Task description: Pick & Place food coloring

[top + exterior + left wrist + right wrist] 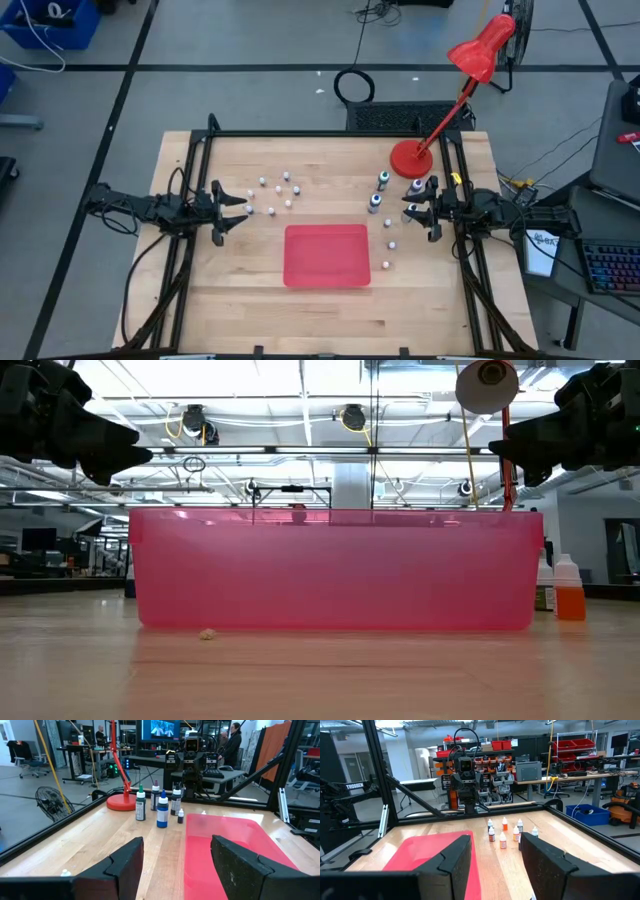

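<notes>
While both claws hang spread and empty — left claw (243,208), right claw (408,212) — food coloring (381,181) stands on the bench (230,280) near right claw; approach one bottle squarely, avoid toppling neighbours.

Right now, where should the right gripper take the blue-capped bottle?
Probably by the body just under the cap, from above. The blue-capped bottle stands upright, with the green-capped bottle close beside it, so the open right gripper has most room overhead.
</notes>
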`<state>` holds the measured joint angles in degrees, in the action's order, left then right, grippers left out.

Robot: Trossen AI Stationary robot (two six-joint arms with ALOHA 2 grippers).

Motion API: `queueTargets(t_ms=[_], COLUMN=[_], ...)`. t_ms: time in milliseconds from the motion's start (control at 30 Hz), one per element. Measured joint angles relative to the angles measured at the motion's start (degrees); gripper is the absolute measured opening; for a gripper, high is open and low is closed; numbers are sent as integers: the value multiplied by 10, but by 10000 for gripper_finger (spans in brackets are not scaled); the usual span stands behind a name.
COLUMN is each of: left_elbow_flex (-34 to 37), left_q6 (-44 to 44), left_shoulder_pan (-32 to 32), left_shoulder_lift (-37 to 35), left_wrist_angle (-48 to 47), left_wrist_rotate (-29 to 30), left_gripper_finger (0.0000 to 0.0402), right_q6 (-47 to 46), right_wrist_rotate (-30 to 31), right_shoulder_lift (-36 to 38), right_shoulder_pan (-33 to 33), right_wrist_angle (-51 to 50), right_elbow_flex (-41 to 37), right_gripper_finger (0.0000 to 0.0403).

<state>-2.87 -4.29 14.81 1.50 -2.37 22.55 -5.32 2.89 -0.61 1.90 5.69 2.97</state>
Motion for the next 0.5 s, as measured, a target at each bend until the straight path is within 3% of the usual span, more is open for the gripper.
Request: queueTargets(t_ms=[400, 500], left_elbow_flex=[0, 0], left_q6=[0, 0], left_shoulder_pan=[0, 0], left_shoulder_lift=[0, 0], left_wrist_angle=[0, 0], left_wrist_rotate=[0, 0], left_gripper_finger=[232, 232], right_q6=[-4, -99], right_wrist_rotate=[0, -5], right_shoulder_lift=[0, 0], right_shoulder_pan=[0, -1], right_wrist_angle=[8, 1], right_elbow_flex=[0, 0], right_gripper_finger=[161, 161])
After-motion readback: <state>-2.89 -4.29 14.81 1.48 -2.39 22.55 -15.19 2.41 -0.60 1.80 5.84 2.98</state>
